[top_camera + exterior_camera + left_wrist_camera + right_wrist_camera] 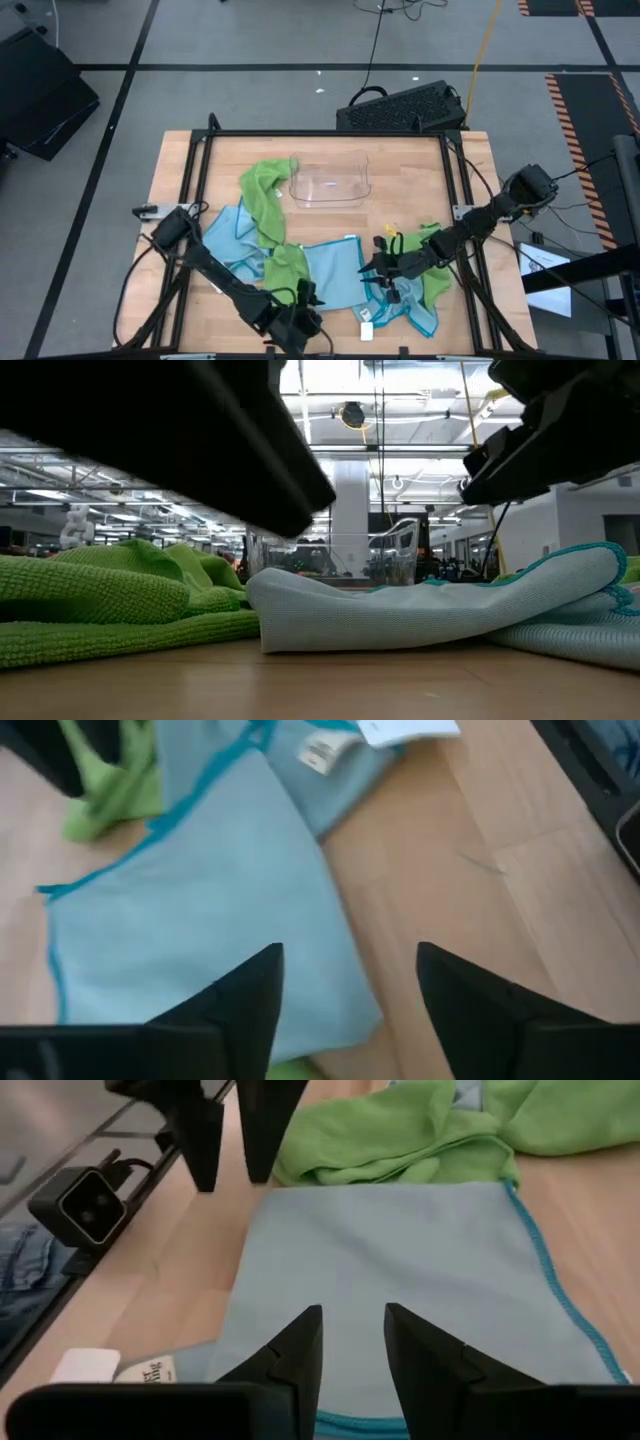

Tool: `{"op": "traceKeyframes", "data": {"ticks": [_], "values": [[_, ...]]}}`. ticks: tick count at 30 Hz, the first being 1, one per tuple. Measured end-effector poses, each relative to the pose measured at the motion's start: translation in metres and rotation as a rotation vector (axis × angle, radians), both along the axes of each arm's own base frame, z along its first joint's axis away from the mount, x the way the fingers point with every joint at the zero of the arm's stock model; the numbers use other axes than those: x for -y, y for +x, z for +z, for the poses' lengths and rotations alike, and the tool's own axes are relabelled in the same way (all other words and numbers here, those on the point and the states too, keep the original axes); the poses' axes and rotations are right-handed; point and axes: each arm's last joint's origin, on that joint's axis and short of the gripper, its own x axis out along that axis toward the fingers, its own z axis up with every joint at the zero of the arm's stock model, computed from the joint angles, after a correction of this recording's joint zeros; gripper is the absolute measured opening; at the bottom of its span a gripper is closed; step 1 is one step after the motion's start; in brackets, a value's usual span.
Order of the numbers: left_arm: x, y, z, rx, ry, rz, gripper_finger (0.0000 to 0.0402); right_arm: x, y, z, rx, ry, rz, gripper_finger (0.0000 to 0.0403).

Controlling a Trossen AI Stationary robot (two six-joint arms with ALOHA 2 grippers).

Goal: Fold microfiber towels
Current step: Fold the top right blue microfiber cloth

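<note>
Your left claw (pixel 345 990) hangs apart over the light blue towel (pixel 335 268) near the bench (pixel 420 170) front edge. Right claw (pixel 352 1342): narrowly apart above it, seemingly clear of the cloth.

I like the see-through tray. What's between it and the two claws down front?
Crumpled green towels and a flat blue towel, seen from above.

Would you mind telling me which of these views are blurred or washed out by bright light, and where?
Left wrist view: soft all over, the light blue towel and its white tag smeared. Low view: a dark blurred arm fills the upper left, and the ceiling lights behind glare white. Right wrist view: sharp on the blue towel. High view: evenly lit, with faint glints on the clear plastic tray.
</note>
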Motion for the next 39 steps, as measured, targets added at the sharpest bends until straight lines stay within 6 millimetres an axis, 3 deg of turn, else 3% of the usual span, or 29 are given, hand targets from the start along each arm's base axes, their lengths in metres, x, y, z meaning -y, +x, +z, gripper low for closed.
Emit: {"op": "traceKeyframes", "data": {"ticks": [5,9,21,29,33,39], "values": [[0.003,0.0,-0.019,-0.046,-0.001,0.022,0.0279,-0.016,-0.01,0.001,0.032,-0.016,-0.017,0.0105],[0.001,-0.002,-0.033,-0.084,0.028,0.061,0.0268,-0.027,-0.018,0.003,0.065,-0.041,-0.014,0.0105],[-0.003,0.005,-0.042,-0.059,-0.031,0.16,0.0129,-0.045,-0.027,0.011,0.174,0.023,-0.052,0.0105],[-0.014,0.008,-0.044,-0.058,0.054,0.183,0.0018,-0.051,-0.022,-0.002,0.181,0.041,-0.053,0.0105],[-0.018,0.007,-0.032,-0.037,0.073,0.189,0.0011,-0.054,-0.018,-0.016,0.177,0.041,-0.082,0.0105],[-0.02,0.003,0.011,0.028,0.0,0.189,0.0007,-0.08,0.009,-0.019,0.165,-0.069,-0.079,0.011]]}}
